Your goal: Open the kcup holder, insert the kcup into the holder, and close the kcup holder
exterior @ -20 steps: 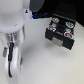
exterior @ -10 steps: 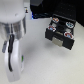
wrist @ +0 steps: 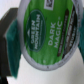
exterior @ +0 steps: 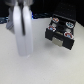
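Kcup [wrist: 44, 34] green top filling the wrist view, clamped between the gripper [wrist: 41, 37] fingers [wrist: 9, 36]. Holder [exterior: 60, 33] on the table [exterior: 45, 70], well off toward the exterior view's right.

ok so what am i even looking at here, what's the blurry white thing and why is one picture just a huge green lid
These are two cameras on one robot arm setup. The exterior view looks at a pale table from off the arm; the blurry white shape is the arm itself, close to the lens. Toward that view's right stands a black kcup holder, a boxy case with pods on top. The wrist view comes from a camera on the arm's wrist, looking down at its gripper. The green lid is a kcup, a coffee pod reading "Green Mountain" and "Dark Magic", filling the picture because it is so close. The gripper's fingers appear pressed against its sides, so it seems to be held.
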Controlling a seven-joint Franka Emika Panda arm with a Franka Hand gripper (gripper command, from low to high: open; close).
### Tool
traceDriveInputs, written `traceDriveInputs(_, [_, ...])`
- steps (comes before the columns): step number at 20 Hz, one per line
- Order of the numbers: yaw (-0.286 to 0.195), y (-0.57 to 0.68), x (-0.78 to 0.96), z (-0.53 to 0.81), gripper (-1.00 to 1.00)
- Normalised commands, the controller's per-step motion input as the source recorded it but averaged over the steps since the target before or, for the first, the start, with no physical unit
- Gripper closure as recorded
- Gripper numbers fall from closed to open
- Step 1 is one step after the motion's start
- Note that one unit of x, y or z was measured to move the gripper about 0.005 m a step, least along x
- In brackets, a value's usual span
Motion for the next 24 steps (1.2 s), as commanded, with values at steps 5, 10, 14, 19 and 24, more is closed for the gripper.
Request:
traceDriveInputs(5, [0.026,0.63,0.04,0.67,1.00])
traceDriveInputs(10, [0.050,0.66,0.02,0.49,1.00])
traceDriveInputs(14, [0.027,0.64,-0.01,0.43,1.00])
traceDriveInputs(19, [0.008,0.66,0.03,0.41,1.00])
traceDriveInputs(24, [0.029,0.65,0.03,0.19,1.00])
